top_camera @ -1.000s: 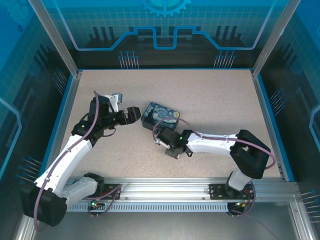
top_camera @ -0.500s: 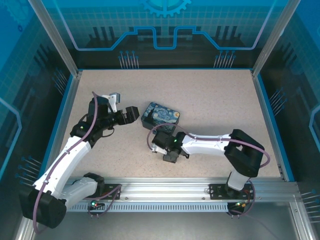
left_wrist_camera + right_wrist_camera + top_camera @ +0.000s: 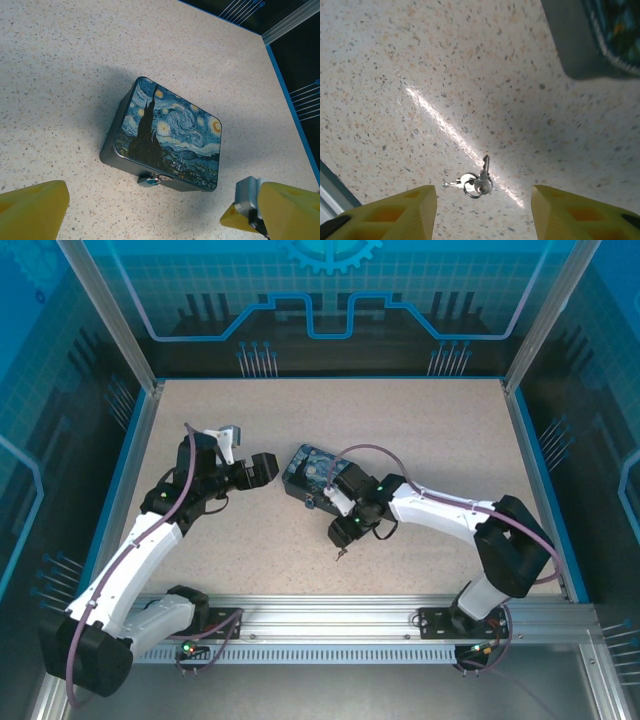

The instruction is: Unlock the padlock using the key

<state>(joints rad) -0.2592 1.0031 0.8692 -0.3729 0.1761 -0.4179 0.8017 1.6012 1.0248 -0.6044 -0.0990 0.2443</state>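
- Hovering right tool (image 3: 482,205) over the key (image 3: 479,181): fingers apart, grasping nothing; key lies flat on the counter (image 3: 395,60) with its ring.
- Best bet, I judge: descend square, pinch the bow, leave the blade free.
- Left tool (image 3: 150,200) wide, empty, above tin (image 3: 170,132); padlock (image 3: 150,180) sits at its front wall.

The tin (image 3: 167,135) is wearing a swirling starry-night print in dark blue, with yellow stars and a black cypress, over plain grey-blue sides. At the tin's front wall the padlock (image 3: 150,180) is showing teal-blue. The key (image 3: 481,184), near the tin, is gleaming silvery. Under the tin the desk (image 3: 60,75) is showing beige with dark speckles. The left gripper (image 3: 150,217) and the right gripper (image 3: 482,215) are showing yellow fingers (image 3: 35,207).
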